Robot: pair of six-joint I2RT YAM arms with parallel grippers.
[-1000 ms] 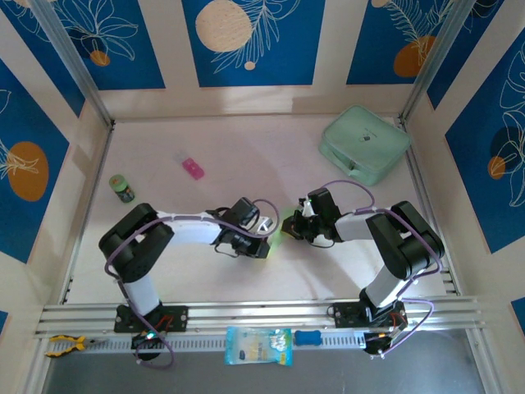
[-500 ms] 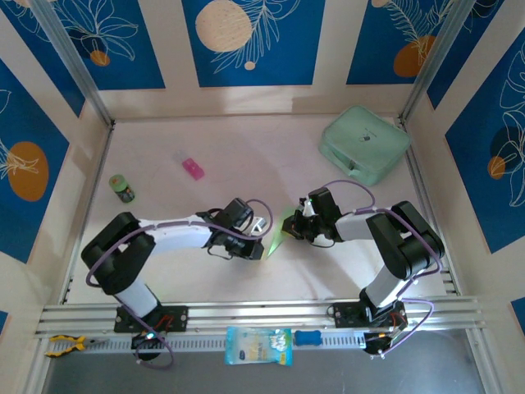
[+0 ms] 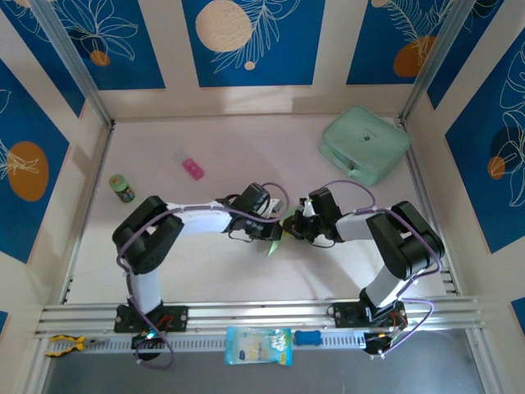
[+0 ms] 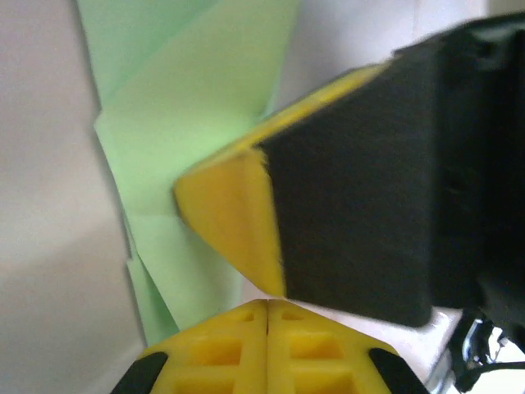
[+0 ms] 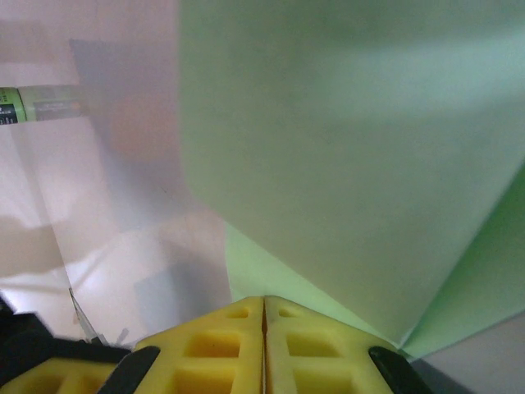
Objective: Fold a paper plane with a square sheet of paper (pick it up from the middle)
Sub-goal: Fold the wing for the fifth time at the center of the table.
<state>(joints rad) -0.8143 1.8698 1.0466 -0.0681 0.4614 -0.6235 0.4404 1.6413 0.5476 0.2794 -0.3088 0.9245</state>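
The left gripper, jaws pressed together, sits at the edge of the half-folded paper plane, which lies between the two grippers. It should drag flat along the fold, steering clear of its neighbour. The right gripper, nearly closed, seems to pinch the paper's near fold and should anchor it firmly.

Pale-green paper plane, yellow-padded left gripper, mint case, blue wall panels, perhaps leaf-patterned.
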